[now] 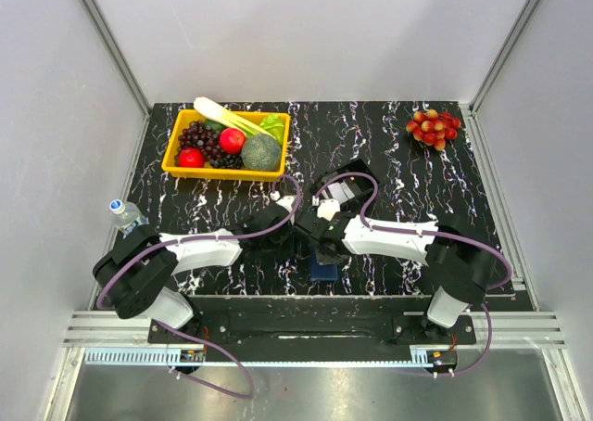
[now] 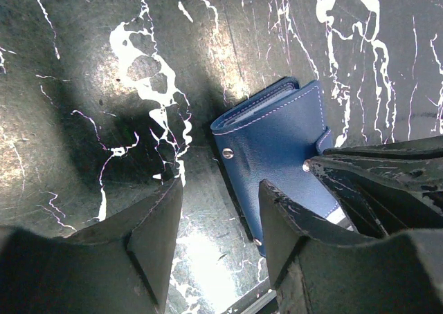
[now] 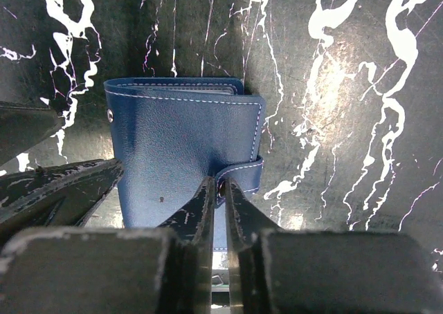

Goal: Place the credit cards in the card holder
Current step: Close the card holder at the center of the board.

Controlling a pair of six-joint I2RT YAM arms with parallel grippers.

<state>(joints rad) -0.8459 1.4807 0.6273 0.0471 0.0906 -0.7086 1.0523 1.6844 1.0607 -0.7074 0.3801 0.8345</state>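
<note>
Right tool (image 3: 221,189) pinches the folded, white-stitched dark-blue card holder (image 3: 183,148) by its strap (image 3: 243,170)

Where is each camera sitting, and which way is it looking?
Top external: high up behind the robot, looking down on the table; both arms show, meeting over the card holder.
Left wrist: on the left arm, looking down at the holder; the left gripper has its fingers apart.
Right wrist: on the right arm, looking down; the right gripper, nearly shut, sits at the holder's strap.
Shared: all three show the blue card holder.
</note>
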